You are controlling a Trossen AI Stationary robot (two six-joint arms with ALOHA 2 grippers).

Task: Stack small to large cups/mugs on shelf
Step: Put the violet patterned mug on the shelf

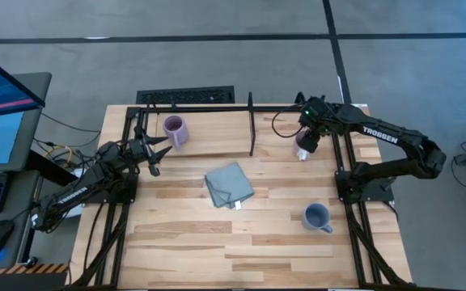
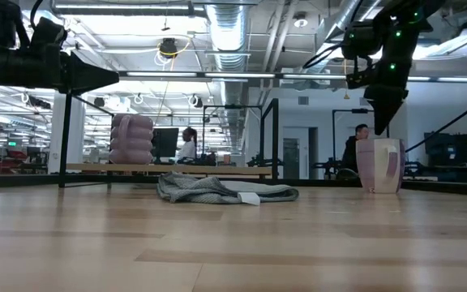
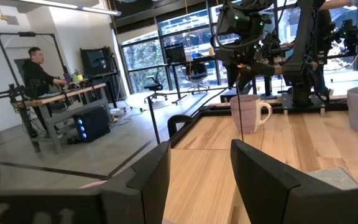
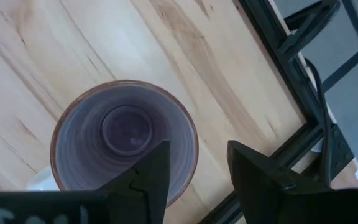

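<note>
Right gripper (image 4: pixel 194 171) hung directly above the darker purple ceramic mug with white handle (image 4: pixel 124 138), its fingers parted over the rim and holding nothing. That mug stood on the table top beside the light wood shelf framed in black rods (image 1: pixel 217 129), right of the upright divider; the ribbed light purple mug (image 1: pixel 174 130) stood left of it. Left gripper (image 1: pixel 160 151) waited off the shelf's left end, fingers apart and empty.
</note>
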